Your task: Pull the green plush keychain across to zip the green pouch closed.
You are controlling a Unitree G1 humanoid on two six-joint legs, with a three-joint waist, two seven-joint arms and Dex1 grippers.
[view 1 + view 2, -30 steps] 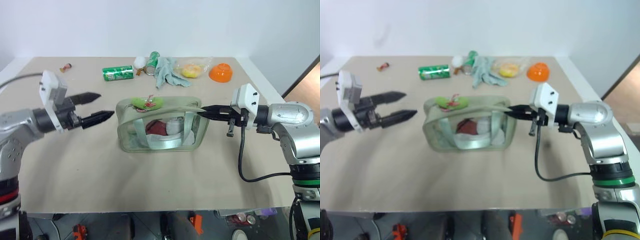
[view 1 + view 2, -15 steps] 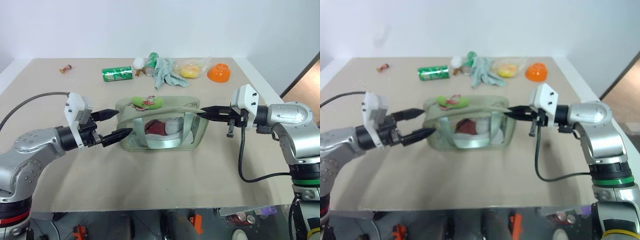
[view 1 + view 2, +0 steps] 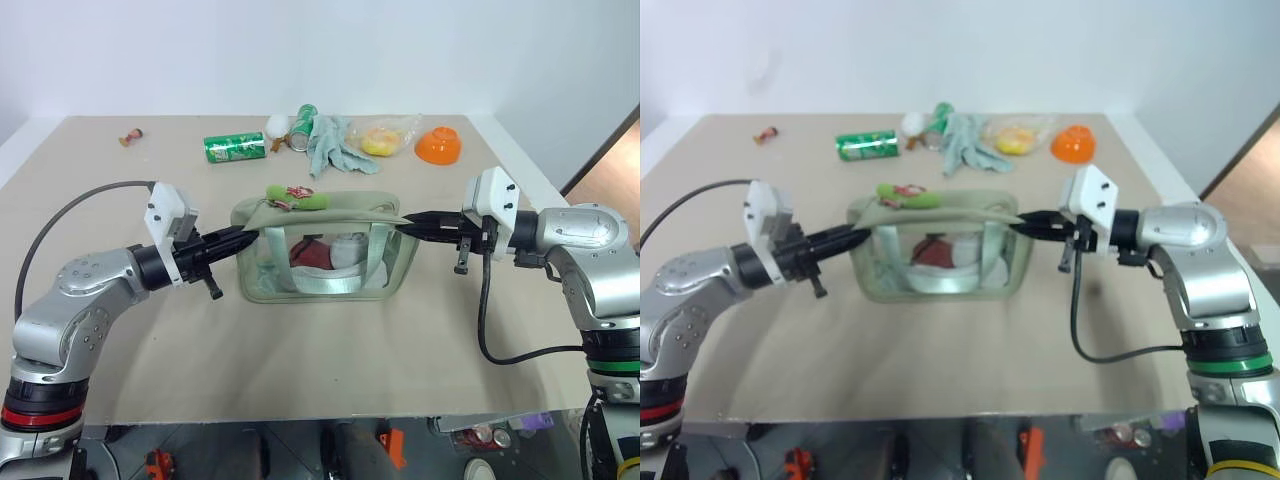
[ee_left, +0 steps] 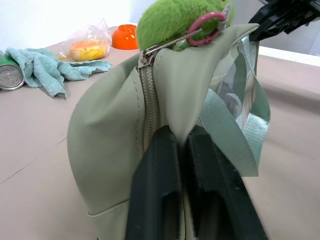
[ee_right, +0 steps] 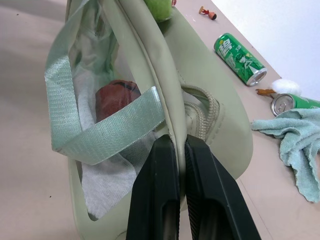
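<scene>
Left end effector (image 3: 240, 237): a second ago it stood well clear of the green pouch (image 3: 325, 250) with fingers spread; half a second ago it was at the pouch's left end, fingers open either side of the fabric. Now the fingers are pressed together, pinching the left end panel just below the zipper's end (the left wrist view shows fabric folded up between the two black fingers). The pouch's top edge looks pulled straighter than before.

Green plush keychain (image 3: 297, 197): lies on top of the pouch near its left end, on a pink ring at the zipper pull; not gripped.

Right end effector (image 3: 411, 223): no change, fingers shut, pinching the pouch's right end seam.

Judgement: both ends are anchored and the zipper line tensioned, but neither end effector is free to pull the keychain across, so one must let go.

Hard to make out:
- how much of the zipper is open; the right wrist view suggests a gap near its end;
- pouch contents behind the clear window, a red item and something white;
- small items at the far edge of the counter (image 3: 300, 360).
</scene>
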